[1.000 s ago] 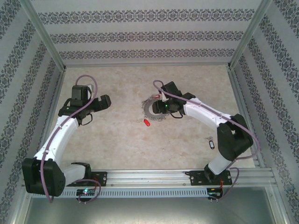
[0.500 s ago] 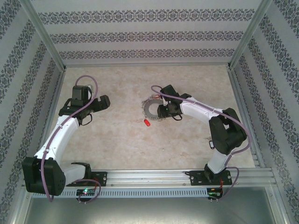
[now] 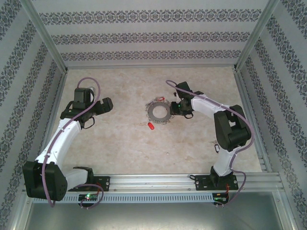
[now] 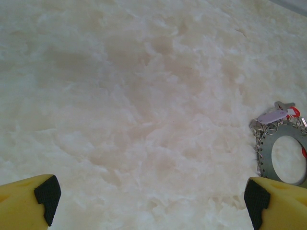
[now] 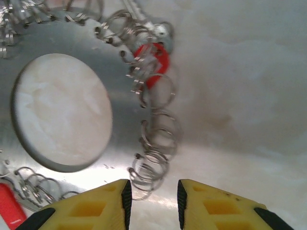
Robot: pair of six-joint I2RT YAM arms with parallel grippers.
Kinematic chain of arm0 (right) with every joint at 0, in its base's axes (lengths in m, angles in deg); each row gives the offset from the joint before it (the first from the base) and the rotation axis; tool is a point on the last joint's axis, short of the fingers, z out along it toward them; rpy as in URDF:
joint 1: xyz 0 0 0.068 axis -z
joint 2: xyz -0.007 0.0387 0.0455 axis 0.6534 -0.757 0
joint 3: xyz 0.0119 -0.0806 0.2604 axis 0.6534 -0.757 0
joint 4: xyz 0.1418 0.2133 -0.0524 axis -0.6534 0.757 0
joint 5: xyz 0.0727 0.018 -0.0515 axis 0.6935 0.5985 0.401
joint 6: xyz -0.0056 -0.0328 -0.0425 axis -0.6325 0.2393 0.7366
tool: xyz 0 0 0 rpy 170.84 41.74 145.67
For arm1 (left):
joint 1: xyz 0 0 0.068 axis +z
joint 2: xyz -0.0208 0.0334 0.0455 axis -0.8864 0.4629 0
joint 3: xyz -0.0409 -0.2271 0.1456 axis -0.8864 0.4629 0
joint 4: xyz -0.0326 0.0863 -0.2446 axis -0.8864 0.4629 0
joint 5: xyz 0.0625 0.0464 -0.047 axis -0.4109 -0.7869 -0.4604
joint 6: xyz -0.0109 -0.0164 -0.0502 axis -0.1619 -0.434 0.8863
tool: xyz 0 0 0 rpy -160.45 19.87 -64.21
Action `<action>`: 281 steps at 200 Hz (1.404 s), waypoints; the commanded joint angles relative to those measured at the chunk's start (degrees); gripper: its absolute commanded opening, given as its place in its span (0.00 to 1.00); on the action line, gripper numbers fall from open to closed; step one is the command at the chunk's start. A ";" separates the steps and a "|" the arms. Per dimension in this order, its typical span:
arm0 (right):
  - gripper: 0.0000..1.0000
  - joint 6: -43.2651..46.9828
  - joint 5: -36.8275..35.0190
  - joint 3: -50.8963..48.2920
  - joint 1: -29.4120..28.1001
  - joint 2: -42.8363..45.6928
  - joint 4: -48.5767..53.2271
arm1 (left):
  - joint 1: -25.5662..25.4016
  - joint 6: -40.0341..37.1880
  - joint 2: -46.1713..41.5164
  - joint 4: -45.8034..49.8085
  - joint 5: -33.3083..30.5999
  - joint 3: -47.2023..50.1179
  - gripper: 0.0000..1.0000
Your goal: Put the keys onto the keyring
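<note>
**A:** From the top camera, what is changing?

**B:** The right gripper (image 3: 177,108) is drawing back off the flat, silvery metal keyring (image 3: 159,113) to its right rim, and the elbow is folding in toward the base. A tiny red tag (image 3: 150,126) is lying loose just beside the ring, so I'd say threading is not yet done.

**A:** And the left gripper (image 3: 106,104)?

**B:** It is hanging well apart on the left. In its wrist view the jaws are standing wide with nothing in them, and the keyring (image 4: 265,152) is sitting at the right edge.

**A:** What is the right wrist showing?

**B:** The yellow fingers (image 5: 98,207) are narrowing to a slim gap, with one small wire loop (image 5: 148,171) of the rim lying in it. It's blurred, so I cannot tell whether they are pinching it.
</note>
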 commanded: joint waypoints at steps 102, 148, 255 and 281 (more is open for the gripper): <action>0.36 0.59 -2.32 0.77 -10.66 2.18 1.60 | -0.47 0.96 1.84 1.08 1.01 -1.59 0.99; 0.33 1.66 -7.96 0.51 -12.86 0.49 4.57 | -0.47 1.43 1.62 1.90 0.70 -1.65 0.99; 0.42 0.87 -14.56 1.90 -14.14 -2.51 6.34 | -0.46 1.97 2.24 1.78 1.40 -1.87 0.99; 0.45 0.32 -15.40 1.17 -14.29 -2.19 5.62 | -0.44 1.73 2.05 2.01 1.50 -2.10 0.99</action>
